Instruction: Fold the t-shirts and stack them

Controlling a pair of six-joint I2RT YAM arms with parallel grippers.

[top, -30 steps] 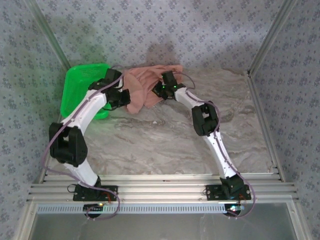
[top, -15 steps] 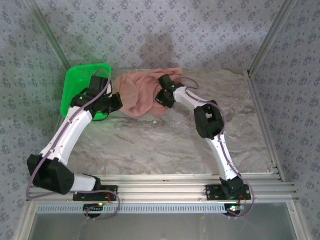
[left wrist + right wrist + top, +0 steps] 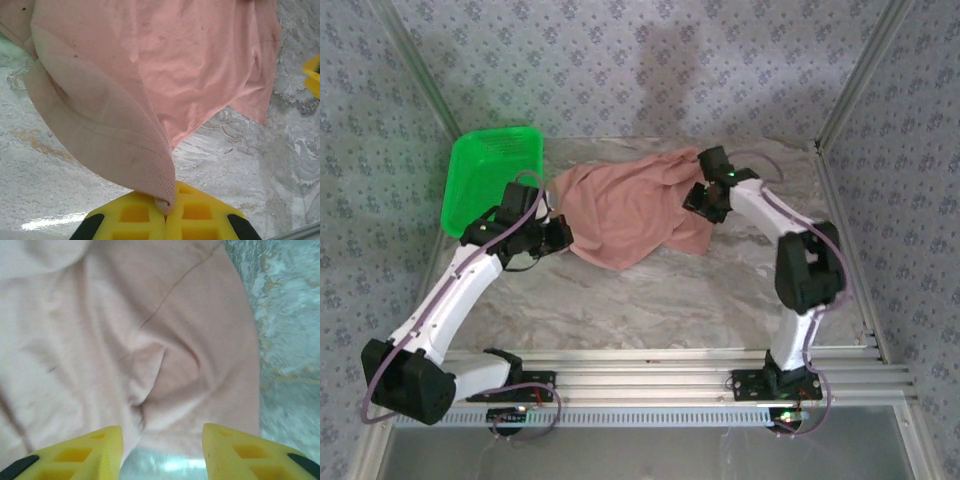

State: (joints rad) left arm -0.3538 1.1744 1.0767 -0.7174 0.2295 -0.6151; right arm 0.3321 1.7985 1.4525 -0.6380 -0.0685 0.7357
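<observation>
One t-shirt (image 3: 620, 205), front indistinguishable, edge pinched in left pincer (image 3: 166, 210); right pincer (image 3: 161, 434) gapes over it.

Lab-style robot test booth: aluminium rails (image 3: 640, 372), wallpaper-patterned panels (image 3: 650, 60), marble-look tabletop (image 3: 620, 300).

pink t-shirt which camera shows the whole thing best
Top external: the whole t-shirt shows, spread on the table. The left wrist view shows a ribbed edge pinched in the left end effector; the right wrist view gives close-up wrinkled fabric.
</observation>
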